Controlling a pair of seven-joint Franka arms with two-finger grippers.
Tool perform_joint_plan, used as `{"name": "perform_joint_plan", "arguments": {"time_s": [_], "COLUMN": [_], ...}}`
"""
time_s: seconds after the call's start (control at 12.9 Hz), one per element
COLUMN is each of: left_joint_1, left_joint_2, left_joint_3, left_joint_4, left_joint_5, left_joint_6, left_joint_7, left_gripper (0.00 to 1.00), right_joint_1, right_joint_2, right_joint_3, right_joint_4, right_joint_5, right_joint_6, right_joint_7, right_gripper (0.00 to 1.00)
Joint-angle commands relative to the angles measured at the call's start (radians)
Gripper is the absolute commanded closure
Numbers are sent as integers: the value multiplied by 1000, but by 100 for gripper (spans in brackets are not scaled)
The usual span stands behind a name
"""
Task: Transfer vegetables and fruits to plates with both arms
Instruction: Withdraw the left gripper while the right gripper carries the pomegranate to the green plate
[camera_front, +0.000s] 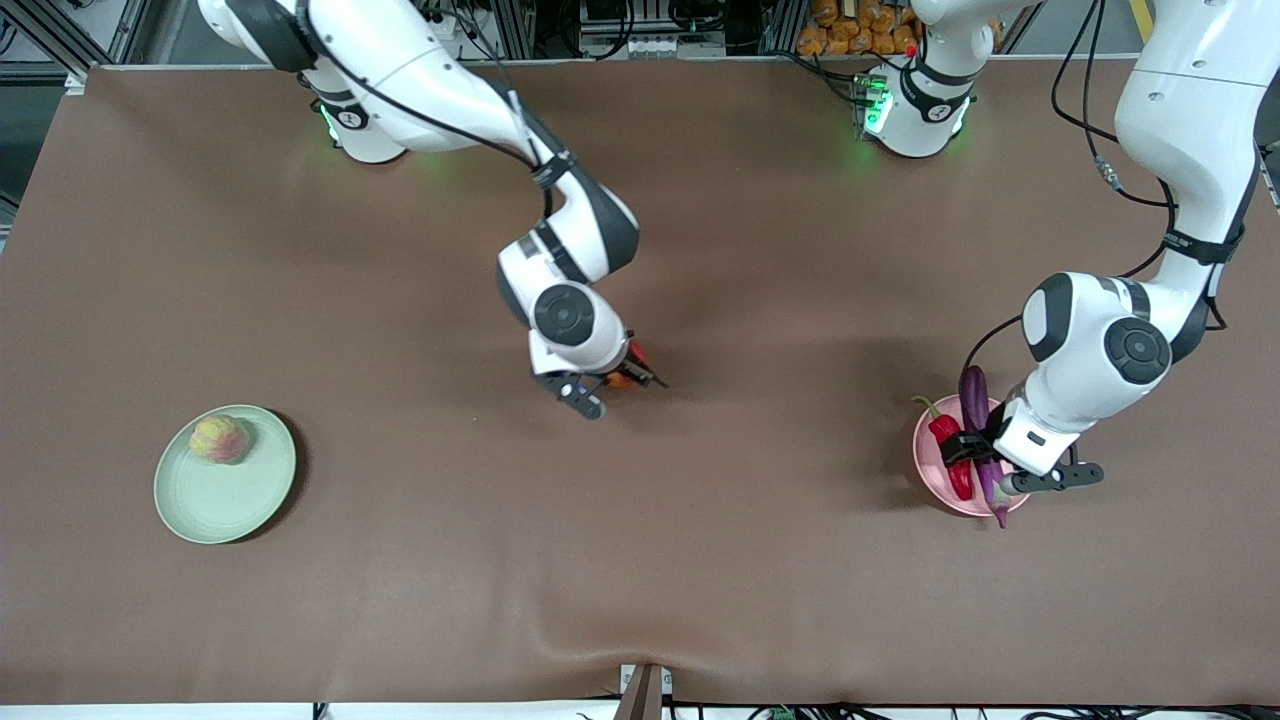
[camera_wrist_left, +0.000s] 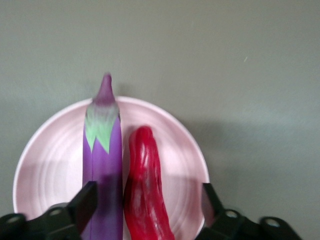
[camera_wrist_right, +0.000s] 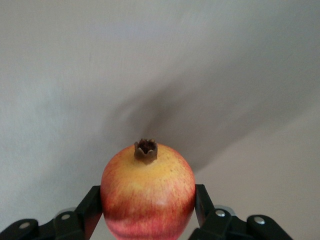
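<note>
**Over the table's middle, a pomegranate gripped; over the pink plate, fingers spread**

At the table's middle, the right gripper (camera_front: 610, 387) is clenched on the pomegranate (camera_wrist_right: 147, 192). One finger (camera_wrist_right: 90, 207) presses each side of it, and its brown calyx points away from the wrist. The pomegranate is clear of the table (camera_front: 640, 580).

Seen from the front camera, the green plate (camera_front: 225, 500) lies at about nine o'clock from that gripper, well apart. The ribbed fruit (camera_front: 220, 438) rests on it at the plate's twelve o'clock.

At about three o'clock from the right gripper, toward the left arm's end, sits the pink plate (camera_front: 935, 482). The left gripper (camera_front: 982, 460) hangs low over it with its fingers released and spread, straddling the eggplant (camera_wrist_left: 102, 165) and the chili (camera_wrist_left: 145, 170). These lie side by side, touching, on the plate. One finger (camera_wrist_left: 87, 200) is against the eggplant; the other stands apart from the chili. The eggplant overhangs the rim at twelve and five o'clock, and the chili lies at its nine o'clock side.
</note>
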Motion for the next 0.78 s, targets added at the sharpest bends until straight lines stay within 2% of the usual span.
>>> {"name": "perform_joint_plan", "arguments": {"time_s": [0.0,0.16,0.31,0.54,0.7], "left_joint_1": [6,1,6,4,7], "left_joint_2": [-81,-136,-161,-233,-286], "left_joint_3": [-11,-18,-61,-86,-98], "left_joint_4": [28,72,180,296,353], "left_joint_5": [13,10,2,2,-29], "left_joint_6": [-76,-184,-366,-549,-681], "left_joint_7": [10,10,1,3,6], "left_gripper": [0,0,0,0,0], "right_joint_1": [-110,-224,-350,-506,-583], "right_joint_2": [-39,-62,-81,-87,-75], "right_joint_3": [13,18,19,12,13], "right_joint_4": [65,73,111,143,166], "right_joint_5": [-15,-7,-10,-27,-154], "right_joint_6": [-155,-253,-356,-402,-400], "right_joint_7": [-85,-232,-457,-778,-1006], "right_gripper": [100,100,100,100,100]}}
